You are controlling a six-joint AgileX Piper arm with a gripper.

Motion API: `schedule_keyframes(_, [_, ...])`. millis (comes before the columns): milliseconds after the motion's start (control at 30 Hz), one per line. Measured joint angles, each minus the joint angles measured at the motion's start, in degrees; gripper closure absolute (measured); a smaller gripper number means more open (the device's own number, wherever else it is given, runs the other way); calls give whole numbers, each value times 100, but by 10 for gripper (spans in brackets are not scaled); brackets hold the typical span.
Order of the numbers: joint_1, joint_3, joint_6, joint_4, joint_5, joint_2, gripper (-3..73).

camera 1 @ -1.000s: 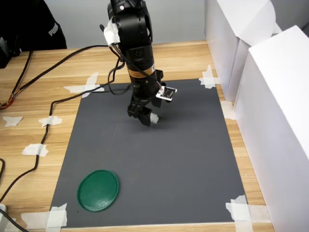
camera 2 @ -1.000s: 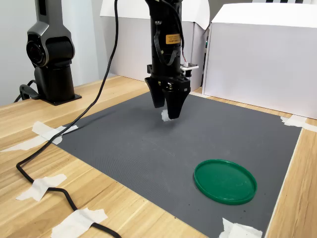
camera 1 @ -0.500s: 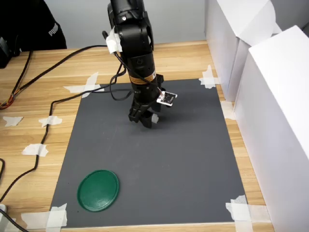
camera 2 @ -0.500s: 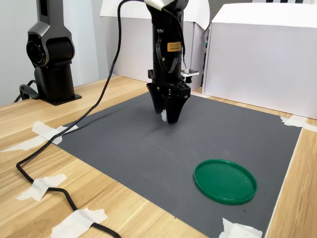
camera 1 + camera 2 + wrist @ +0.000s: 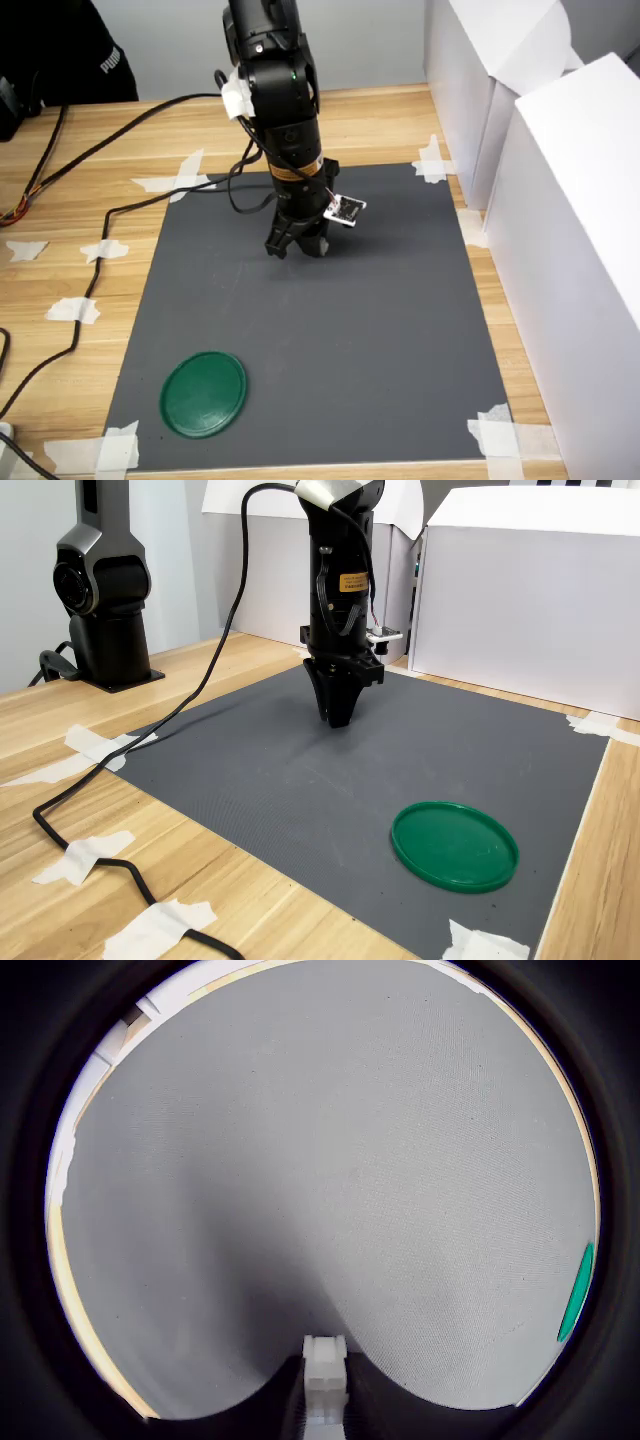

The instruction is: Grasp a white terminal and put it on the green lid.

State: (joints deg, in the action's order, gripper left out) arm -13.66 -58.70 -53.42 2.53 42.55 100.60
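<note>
My gripper (image 5: pixel 298 246) points straight down with its tips on the dark grey mat (image 5: pixel 380 330), near the mat's far side in the first exterior view. Its jaws are drawn together to a point (image 5: pixel 337 718). In the wrist view the white terminal (image 5: pixel 325 1368), a tiny ribbed block, is pinched between the two dark fingers. The second exterior view has the terminal hidden behind the fingers. The green lid (image 5: pixel 203 393) lies flat on the mat's near left corner in the first exterior view, well away from the gripper, and shows as (image 5: pixel 455 845) and at the rim (image 5: pixel 575 1292).
Tall white boxes (image 5: pixel 560 200) stand along the first exterior view's right edge of the mat. A black cable (image 5: pixel 110 215) runs over the wooden table beside several white tape pieces (image 5: pixel 72 310). A black stand (image 5: pixel 100 590) rises at the second exterior view's left.
The gripper came down onto the mat and its fingers drew together around the white terminal, which showed beside the fingers a second ago and is now covered in the second exterior view.
</note>
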Motion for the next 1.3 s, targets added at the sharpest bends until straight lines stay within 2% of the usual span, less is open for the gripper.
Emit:
schedule_keyframes(267, [0, -222, 133, 16, 496, -130, 599])
schedule_keyframes(500, [0, -1294, 456, 6, 1467, -165, 599])
schedule_keyframes(633, [15, -1835, 530, -163, 1658, -165, 599])
schedule_keyframes(767, [281, -2179, 552, -128, 1645, -165, 599])
schedule_keyframes(900, [816, -2373, 430, 59, 1570, -36, 599])
schedule_keyframes(1033, [1227, -2543, 395, 84, 1531, 247, 599])
schedule_keyframes(1300, [1404, -3215, 609, 23, 1780, 939, 599])
